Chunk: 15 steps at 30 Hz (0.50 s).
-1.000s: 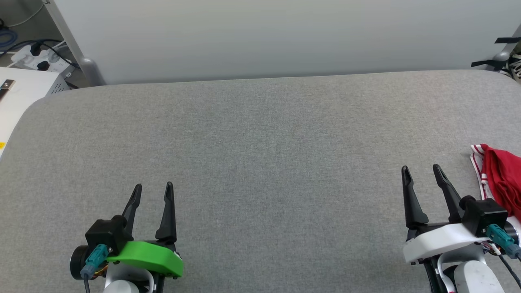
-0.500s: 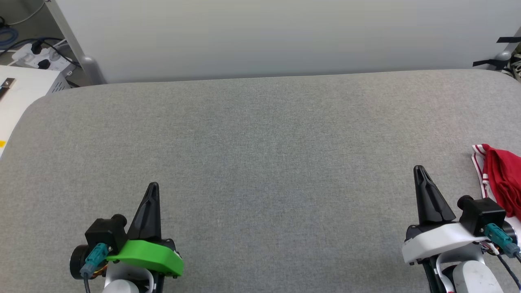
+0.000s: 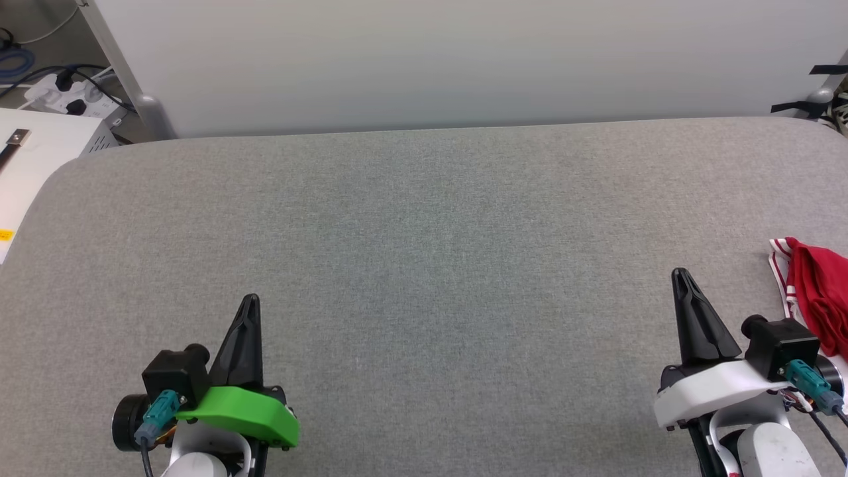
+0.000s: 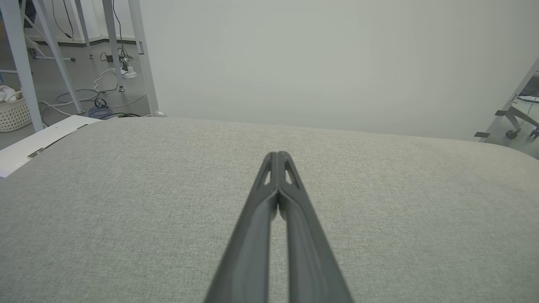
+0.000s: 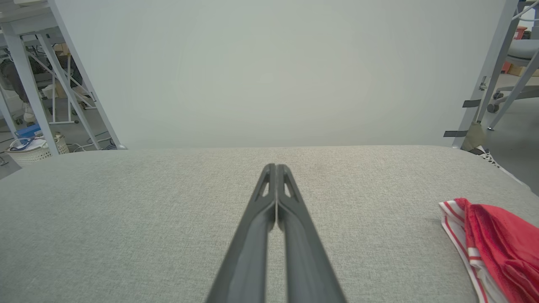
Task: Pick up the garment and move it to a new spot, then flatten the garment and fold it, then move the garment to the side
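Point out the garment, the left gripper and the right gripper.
garment point(image 5: 501, 240), right wrist view, on its red fabric.
left gripper point(image 3: 250, 303), head view, at its shut fingertips.
right gripper point(image 3: 681, 275), head view, at its shut fingertips.

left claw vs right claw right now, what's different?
Left claw has a green mount; right claw has a white one. Right claw sits beside the red garment; left claw sits far from it, across the grey table. Shared: both shut, empty, pointing the same way.
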Motion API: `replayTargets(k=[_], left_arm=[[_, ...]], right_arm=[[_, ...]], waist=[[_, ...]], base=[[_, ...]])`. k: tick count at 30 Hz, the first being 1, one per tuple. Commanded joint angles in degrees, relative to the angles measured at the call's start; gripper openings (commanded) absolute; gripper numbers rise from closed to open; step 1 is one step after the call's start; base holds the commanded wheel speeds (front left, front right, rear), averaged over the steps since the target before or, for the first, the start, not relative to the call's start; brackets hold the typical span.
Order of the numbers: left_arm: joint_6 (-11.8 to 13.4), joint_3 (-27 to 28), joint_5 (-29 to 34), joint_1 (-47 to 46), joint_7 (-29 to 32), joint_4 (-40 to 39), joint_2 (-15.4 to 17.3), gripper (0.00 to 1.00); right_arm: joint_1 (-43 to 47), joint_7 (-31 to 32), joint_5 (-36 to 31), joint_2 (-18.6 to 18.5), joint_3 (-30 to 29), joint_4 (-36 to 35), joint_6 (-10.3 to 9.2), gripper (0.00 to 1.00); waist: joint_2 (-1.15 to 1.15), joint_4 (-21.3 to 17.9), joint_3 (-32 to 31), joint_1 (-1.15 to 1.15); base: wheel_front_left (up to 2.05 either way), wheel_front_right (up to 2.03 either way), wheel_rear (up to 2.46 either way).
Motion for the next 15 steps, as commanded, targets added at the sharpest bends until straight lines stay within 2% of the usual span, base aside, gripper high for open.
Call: replayTargets(k=[1, 15], left_arm=[[0.46, 0.03, 0.86, 0.46, 0.27, -0.39, -0.17, 0.00], [1.24, -0.09, 2.25, 0.75, 1.87, -1.56, -0.28, 0.00]], right_arm=[[0.80, 0.42, -0.52, 0.14, -0.04, -0.50, -0.01, 0.00], [1.33, 2.00, -1.63, 0.25, -0.10, -1.48, -0.01, 0.00]], waist=[[0.00, 0.03, -0.04, 0.00], [0.00, 0.27, -0.43, 0.00]], base=[[0.00, 0.00, 0.00], [0.00, 0.00, 0.00]])
